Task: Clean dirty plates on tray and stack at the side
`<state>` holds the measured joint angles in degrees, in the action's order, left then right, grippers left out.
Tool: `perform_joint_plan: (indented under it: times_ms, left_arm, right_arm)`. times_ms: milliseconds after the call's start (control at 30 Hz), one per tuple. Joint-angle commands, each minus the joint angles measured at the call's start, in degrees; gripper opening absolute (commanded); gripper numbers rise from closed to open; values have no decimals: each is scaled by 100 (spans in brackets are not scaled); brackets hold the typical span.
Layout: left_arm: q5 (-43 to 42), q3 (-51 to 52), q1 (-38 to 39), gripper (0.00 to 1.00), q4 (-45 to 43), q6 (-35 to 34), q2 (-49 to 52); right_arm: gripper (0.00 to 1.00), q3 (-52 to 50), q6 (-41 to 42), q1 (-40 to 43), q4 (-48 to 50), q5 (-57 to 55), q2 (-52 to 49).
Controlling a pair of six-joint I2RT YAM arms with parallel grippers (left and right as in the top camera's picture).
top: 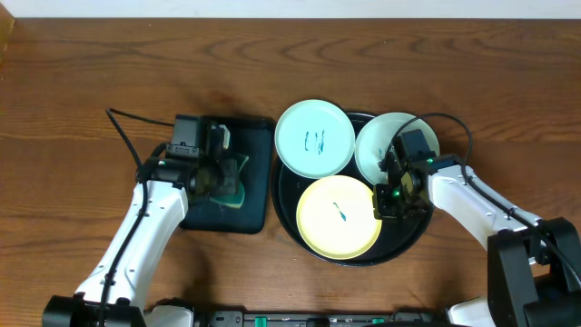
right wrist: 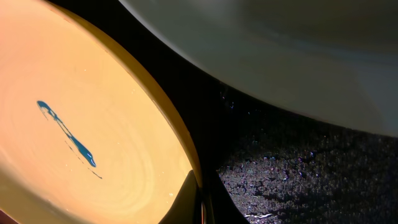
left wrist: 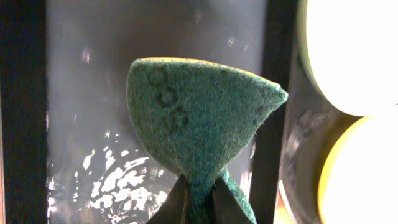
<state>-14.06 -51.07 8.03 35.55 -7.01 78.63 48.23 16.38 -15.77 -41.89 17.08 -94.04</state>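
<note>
Early going at the cleaning station, judging by the layout: three plates crowded on the round black tray (top: 289,218), none yet stacked on the bare counter (top: 91,73) to the side. Marker showing on at least two: blue-green scribbles on the marked mint plate (top: 315,138), a short blue streak (right wrist: 65,134) on the yellow plate (top: 338,216). At the tray's far right, the second mint plate (top: 381,141), partly hidden under the right arm, so clean or dirty impossible to tell. All the wiping and all the stacking apparently left to do.

Left tool (left wrist: 199,200) pressed tight on the lower tip of a green sponge (left wrist: 199,118), holding it over the water-spotted rectangular tray (left wrist: 87,93) just left of the round one, clear of every plate. Touching that tray or hanging above it: impossible to tell.

Right tool (right wrist: 198,202) closed to a thin pinch on the right rim of the yellow plate, one finger inside the lip and one outside, the round tray's gritty black floor just beyond. Likely next: steadying or lifting that plate for the sponge.
</note>
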Motion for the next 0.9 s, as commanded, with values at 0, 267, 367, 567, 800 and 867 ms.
perform_joint_plan:
  times_ms: [0, 267, 367, 567, 800, 867]
  left_arm:
    - [-490, -81, -142, 7, -431, 293, -42]
    - [-2509, -81, -962, 7, -1563, 415, -44]
    - [-3615, -81, -1281, 7, -1685, 420, -44]
    - [-4940, -81, -1759, 7, -1727, 420, -42]
    - [-5025, -81, -1858, 8, -1722, 417, -42]
    - [-5025, -81, -1858, 7, -1722, 417, -42]
  right_arm:
    - [1, 61, 140, -83, 35, 31, -48]
    - [1, 61, 140, -83, 35, -57, -48]
    - [1, 61, 140, -83, 37, -57, -48]
    - [1, 61, 140, -83, 37, -55, -48]
    - [1, 61, 142, -83, 33, -55, -48]
    - [1, 61, 142, -83, 35, -55, -48]
